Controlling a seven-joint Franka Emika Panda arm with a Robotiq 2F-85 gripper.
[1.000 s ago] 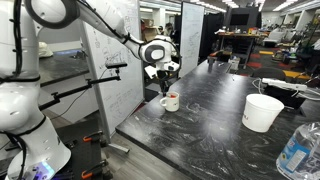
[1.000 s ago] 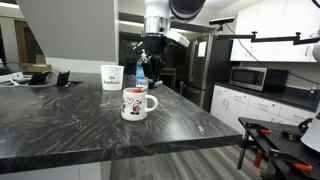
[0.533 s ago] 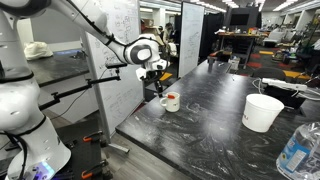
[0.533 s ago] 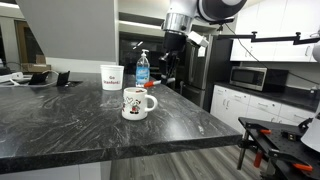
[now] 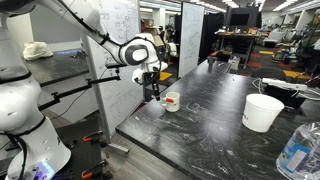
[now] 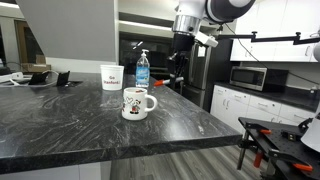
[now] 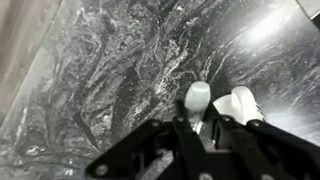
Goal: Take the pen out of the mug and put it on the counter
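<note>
In the wrist view the gripper point(image 7: 212, 124) is blurred and cut off by the bottom edge. Two pale rounded shapes point(image 7: 197, 97) at its tip cannot be identified. In both exterior views, a thing with a red end lies between its fingers. The inside of the mug point(image 6: 138, 102) is partly hidden by its own wall, and whether anything is in it can't be told. The clear bottle point(image 5: 300, 150) is cut off at the picture's corner.

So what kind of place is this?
Probably a kitchenette in an open lab or office: a black counter with a microwave and white cabinets nearby, plus a whiteboard and cluttered desks.
</note>
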